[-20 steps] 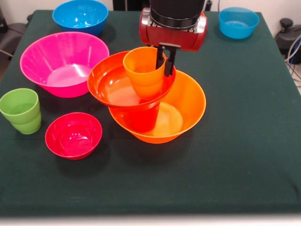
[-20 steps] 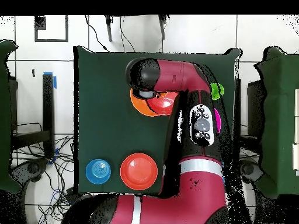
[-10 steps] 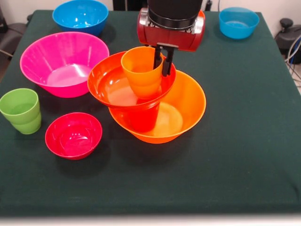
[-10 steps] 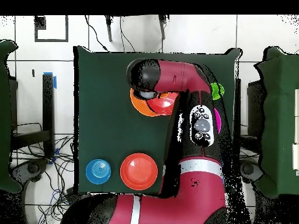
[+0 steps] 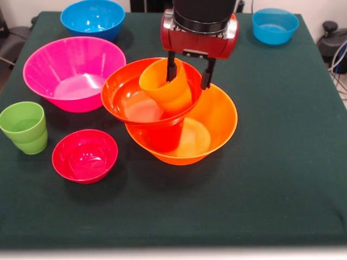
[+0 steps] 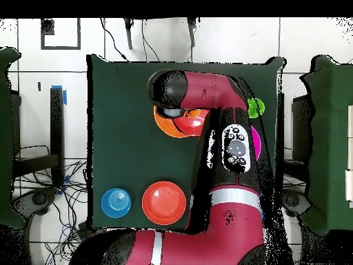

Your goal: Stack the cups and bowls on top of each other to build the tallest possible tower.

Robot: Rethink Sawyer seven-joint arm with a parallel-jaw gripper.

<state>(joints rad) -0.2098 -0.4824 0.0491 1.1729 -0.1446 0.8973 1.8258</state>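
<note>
three cups (image 5: 165,86), seven bowls (image 5: 73,73)

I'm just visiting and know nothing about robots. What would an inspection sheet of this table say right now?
Surface: dark green cloth.
Job's things: tower has a red-orange cup in an orange bowl, a red-orange bowl on it, and an orange cup leaning inside. Pink bowl, crimson bowl, another red-orange bowl, green cup and two blue bowls stand apart.
Clutter: nothing seen.
Gripper: open, one finger inside the orange cup.
Cables: beside the table's right edge.
Surroundings: tiled floor.
</note>
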